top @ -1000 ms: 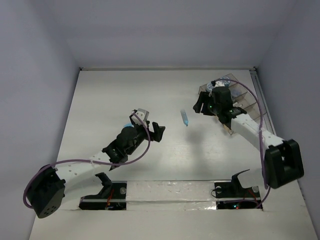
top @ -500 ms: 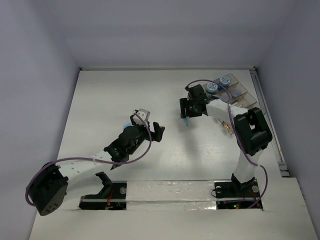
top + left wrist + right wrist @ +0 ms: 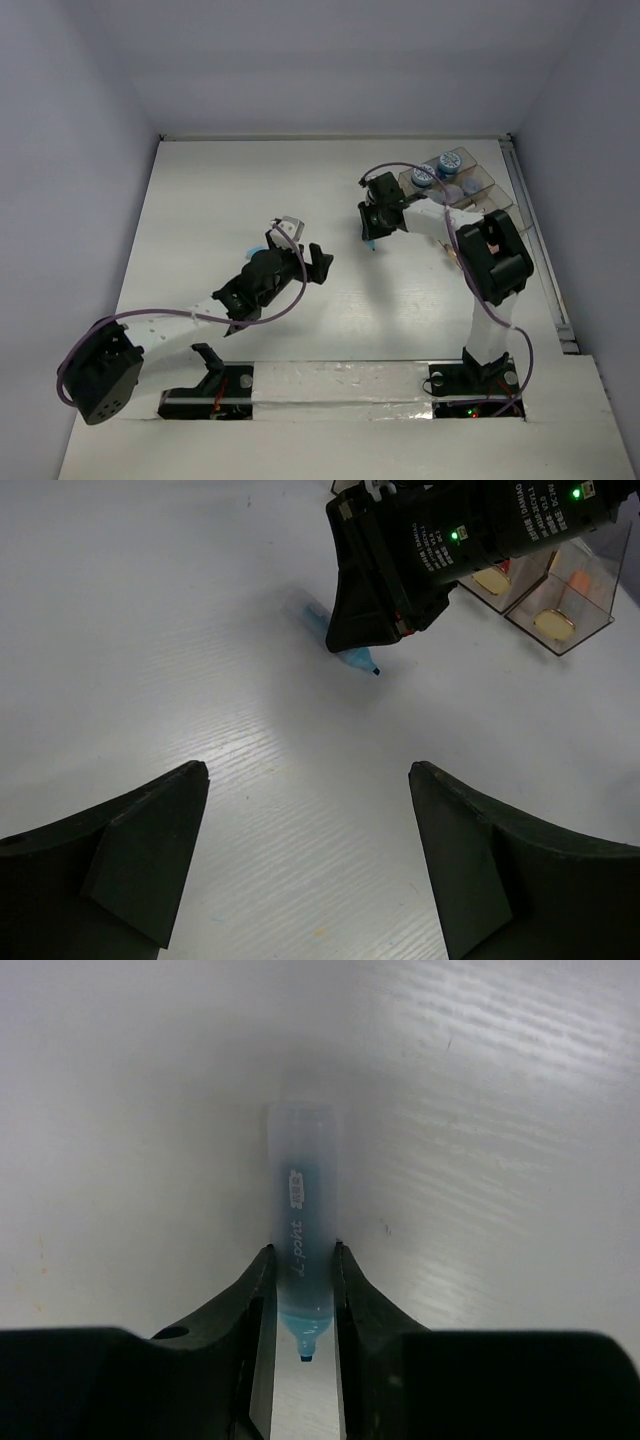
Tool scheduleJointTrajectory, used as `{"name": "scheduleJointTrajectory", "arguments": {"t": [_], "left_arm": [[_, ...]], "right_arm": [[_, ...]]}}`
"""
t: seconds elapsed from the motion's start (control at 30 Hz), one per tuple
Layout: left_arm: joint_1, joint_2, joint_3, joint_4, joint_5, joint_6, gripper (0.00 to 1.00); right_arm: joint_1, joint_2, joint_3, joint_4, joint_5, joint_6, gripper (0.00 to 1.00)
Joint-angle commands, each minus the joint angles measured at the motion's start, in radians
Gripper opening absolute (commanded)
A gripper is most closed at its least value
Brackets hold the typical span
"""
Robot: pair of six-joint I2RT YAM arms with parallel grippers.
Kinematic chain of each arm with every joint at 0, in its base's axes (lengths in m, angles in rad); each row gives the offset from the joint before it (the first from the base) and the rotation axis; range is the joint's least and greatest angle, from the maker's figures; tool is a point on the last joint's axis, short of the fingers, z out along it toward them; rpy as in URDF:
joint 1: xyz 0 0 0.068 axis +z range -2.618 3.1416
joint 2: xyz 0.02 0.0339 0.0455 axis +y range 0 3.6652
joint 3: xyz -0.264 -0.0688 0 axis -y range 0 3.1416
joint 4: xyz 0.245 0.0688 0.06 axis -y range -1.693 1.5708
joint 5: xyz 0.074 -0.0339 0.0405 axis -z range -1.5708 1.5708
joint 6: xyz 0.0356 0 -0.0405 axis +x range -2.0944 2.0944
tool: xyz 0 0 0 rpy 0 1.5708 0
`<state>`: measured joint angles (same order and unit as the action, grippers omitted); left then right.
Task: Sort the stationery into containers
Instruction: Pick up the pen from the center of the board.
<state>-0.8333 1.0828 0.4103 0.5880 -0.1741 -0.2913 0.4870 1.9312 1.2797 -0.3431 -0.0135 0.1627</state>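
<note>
From above, the right claw (image 3: 372, 228) is low over the middle of the white table (image 3: 220, 200), and only a tiny bit of the blue stick (image 3: 370, 243) peeks out under it. That view is too far away to show the grip. The right wrist camera shows it well: the two black fingers (image 3: 258, 1290) press on both sides of the blue stick (image 3: 300, 1222), pinching it near its pointed end. The rest of the stick points away, with small writing on it. The left wrist camera sees the same stick (image 3: 352, 658) from the side, with its dark tip sticking out from under the right claw (image 3: 385, 600), very close to the table. I cannot tell if the tip is touching. The left claw (image 3: 308, 790) is spread wide with nothing between its fingers, and it is well apart from the stick. From above, the left claw (image 3: 302, 245) hangs over the middle of the table. The clear brown tray (image 3: 490, 195) sits at the far right, just beside the right arm. Two round jars (image 3: 424, 176) with blue lids stand in its far end.
</note>
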Motion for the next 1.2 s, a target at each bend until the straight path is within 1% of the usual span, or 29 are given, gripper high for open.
{"name": "scheduleJointTrajectory", "arguments": {"t": [0.0, 0.03, 0.13, 0.17, 0.23, 0.27, 0.3, 0.37, 0.5, 0.63, 0.8, 0.9, 1.17], "left_arm": [[0.025, 0.014, 0.045, 0.053, 0.056, -0.055, 0.78], [0.054, 0.019, 0.047, 0.053, 0.094, -0.071, 0.74], [0.130, 0.057, 0.051, 0.055, 0.169, -0.135, 0.70], [0.147, 0.084, 0.054, 0.055, 0.247, -0.149, 0.69], [0.177, 0.118, 0.061, 0.071, 0.316, -0.196, 0.68], [0.206, 0.149, 0.059, 0.087, 0.394, -0.215, 0.68], [0.220, 0.161, 0.055, 0.122, 0.433, -0.230, 0.67], [0.241, 0.187, 0.047, 0.160, 0.522, -0.278, 0.66], [0.266, 0.215, 0.024, 0.261, 0.628, -0.335, 0.64], [0.275, 0.256, 0.038, 0.268, 0.670, -0.348, 0.60], [0.275, 0.273, 0.045, 0.247, 0.668, -0.347, 0.56], [0.275, 0.259, 0.048, 0.211, 0.630, -0.329, 0.55], [0.295, 0.266, 0.048, 0.214, 0.619, -0.333, 0.56]], "right_arm": [[0.032, -0.098, -0.083, 0.019, -0.020, -0.049, 0.00], [0.054, -0.128, -0.104, 0.030, -0.028, -0.054, 0.00], [0.087, -0.265, -0.204, 0.090, -0.072, -0.055, 0.00], [0.100, -0.293, -0.227, 0.120, -0.085, -0.055, 0.00], [0.151, -0.348, -0.273, 0.141, -0.115, -0.061, 0.00], [0.172, -0.357, -0.281, 0.147, -0.114, -0.066, 0.00], [0.212, -0.365, -0.292, 0.147, -0.109, -0.072, 0.00], [0.248, -0.377, -0.299, 0.156, -0.100, -0.077, 0.00], [0.292, -0.383, -0.301, 0.179, -0.079, -0.072, 0.00], [0.314, -0.393, -0.295, 0.199, -0.071, -0.071, 0.00], [0.334, -0.420, -0.309, 0.222, -0.043, -0.066, 0.00], [0.343, -0.434, -0.316, 0.237, -0.045, -0.065, 0.00], [0.386, -0.462, -0.319, 0.253, -0.065, -0.065, 0.00]]}}
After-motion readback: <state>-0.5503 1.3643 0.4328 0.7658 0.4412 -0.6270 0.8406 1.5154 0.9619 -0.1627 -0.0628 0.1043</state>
